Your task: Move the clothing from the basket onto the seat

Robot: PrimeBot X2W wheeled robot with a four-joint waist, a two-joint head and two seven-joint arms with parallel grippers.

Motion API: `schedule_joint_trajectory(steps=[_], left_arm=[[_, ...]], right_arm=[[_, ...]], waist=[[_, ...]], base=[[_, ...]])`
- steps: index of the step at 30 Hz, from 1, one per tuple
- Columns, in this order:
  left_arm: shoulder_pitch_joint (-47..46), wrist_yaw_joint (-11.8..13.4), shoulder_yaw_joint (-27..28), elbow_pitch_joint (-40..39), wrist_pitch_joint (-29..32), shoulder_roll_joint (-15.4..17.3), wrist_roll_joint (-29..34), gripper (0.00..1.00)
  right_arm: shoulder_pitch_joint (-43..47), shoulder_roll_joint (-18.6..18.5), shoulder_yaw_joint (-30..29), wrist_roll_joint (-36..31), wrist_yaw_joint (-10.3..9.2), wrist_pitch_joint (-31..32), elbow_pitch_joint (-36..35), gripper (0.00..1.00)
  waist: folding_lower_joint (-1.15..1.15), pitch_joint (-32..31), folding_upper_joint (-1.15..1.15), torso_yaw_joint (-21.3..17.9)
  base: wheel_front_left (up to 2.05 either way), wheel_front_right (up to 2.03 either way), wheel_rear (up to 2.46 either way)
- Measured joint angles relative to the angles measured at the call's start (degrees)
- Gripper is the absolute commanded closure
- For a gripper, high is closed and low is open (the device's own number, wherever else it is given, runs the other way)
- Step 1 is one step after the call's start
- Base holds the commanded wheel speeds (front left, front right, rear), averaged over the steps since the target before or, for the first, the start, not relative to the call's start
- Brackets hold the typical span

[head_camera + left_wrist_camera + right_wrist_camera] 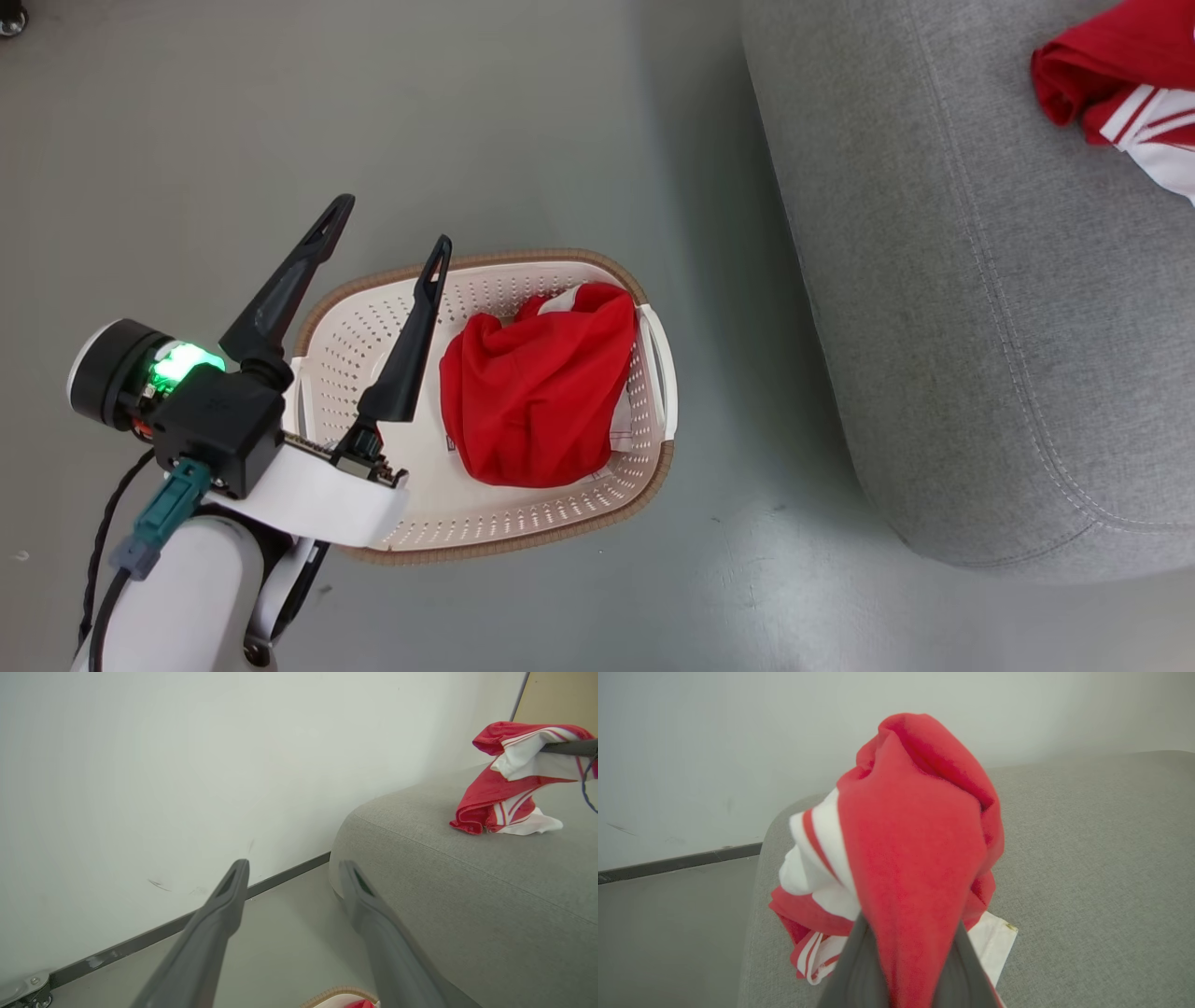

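- Head view: left gripper [390, 222] at lower left, fingers spread wide, empty, over the basket [560, 257] at centre; plain red garment [537, 392] lying inside, not yet moved; striped garment [1120, 84] at upper right on the seat [980, 327].
- Left wrist view: striped garment at upper right, lower folds touching seat, top bunched upward.
- Right wrist view: right gripper [908, 956] at bottom centre, clamped on striped garment, not yet released. Judged roughly halfway: one release and one transfer left.
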Motion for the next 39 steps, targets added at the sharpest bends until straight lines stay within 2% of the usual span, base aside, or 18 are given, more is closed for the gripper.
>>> schedule_joint_trajectory(steps=[18, 19, 20, 22, 23, 24, 25, 39], left_arm=[[-0.9, 0.0, 0.1, -0.1, 0.9, 0.8, 0.4, 0.00], [-0.9, 0.0, 0.1, -0.1, 0.9, 0.8, 0.4, 0.00], [-0.9, 0.0, 0.1, 0.0, 0.9, 0.8, 0.4, 0.00], [-0.9, 0.0, 0.1, 0.1, 0.9, 0.8, 0.4, 0.00], [-0.9, 0.0, 0.1, 0.1, 0.9, 0.8, 0.4, 0.00], [-0.9, 0.0, 0.1, 0.1, 0.9, 0.8, 0.4, 0.00], [-0.9, 0.0, 0.1, 0.2, 0.9, 0.8, 0.4, 0.00], [-1.5, 0.0, 0.3, 1.9, -0.6, -0.4, -0.1, 0.00]], right_arm=[[-2.0, 3.9, 0.3, 0.8, 0.00, 2.1, 7.5, 1.00], [-2.0, 4.0, 0.4, 0.8, 0.00, 2.2, 7.5, 0.94], [-2.0, 4.0, 0.5, 0.8, 0.00, 2.2, 7.6, 0.77], [-2.0, 4.0, 0.8, 0.8, 0.00, 2.7, 7.6, 0.55], [-2.1, 4.0, 0.9, 0.8, 0.00, 2.7, 7.7, 0.55], [-2.1, 4.0, 1.0, 0.8, 0.00, 2.7, 7.7, 0.07], [-2.1, 4.0, 1.3, 0.8, 0.00, 3.0, 7.7, 0.00], [-2.0, 4.6, 5.2, 1.5, 0.00, 5.2, 6.7, 0.00]], waist=[[0.00, 2.1, 0.00, -0.8], [0.00, 2.1, 0.00, -0.8], [0.00, 2.1, 0.00, -0.9], [0.00, 2.0, 0.00, -1.1], [0.00, 2.0, 0.00, -1.2], [0.00, 1.9, 0.00, -1.3], [0.00, 1.9, 0.00, -1.4], [0.00, 0.5, 0.00, -3.0]], base=[[0.00, 0.00, 0.00], [0.00, 0.00, 0.00], [0.00, 0.00, 0.00], [0.00, 0.00, 0.00], [0.00, 0.00, 0.00], [0.00, 0.00, 0.00], [0.00, 0.00, 0.00], [0.00, 0.00, 0.00]])
